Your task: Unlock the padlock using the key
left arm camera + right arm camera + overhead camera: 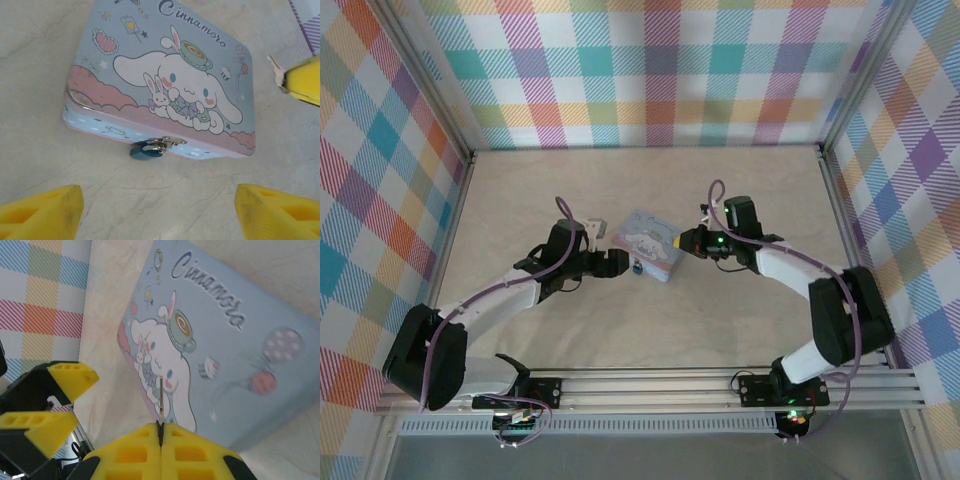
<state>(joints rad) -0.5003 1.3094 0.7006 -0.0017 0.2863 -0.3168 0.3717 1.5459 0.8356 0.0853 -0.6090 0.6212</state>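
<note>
1. The padlock (146,150) hangs off the little hasp (165,142) on the front edge of the tin (165,75), its teal body down against the table (40,75). That edge faces the left arm, so the lock is in plain sight from the left wrist.
2. The right gripper (160,429) is clamped tight on the key (161,399), pinching it by the head so the blade pokes straight out past the fingertips. Held like that, I'd say, to present the tip to the keyhole.
3. The key hovers by the tin's right-hand corner, well apart from the padlock — it's not at the lock yet.
4. The left gripper (157,200) has its jaws spread wide with nothing between them. It's lined up either side of the padlock but short of it — set to steady the lock body, by my reading.
5. From above, both arms reach in from the near edge with elbows swung outward. The left wrist sits low, aimed at the tin's front edge. The right wrist comes at the opposite corner, fingers tipped down towards the lid.
</note>
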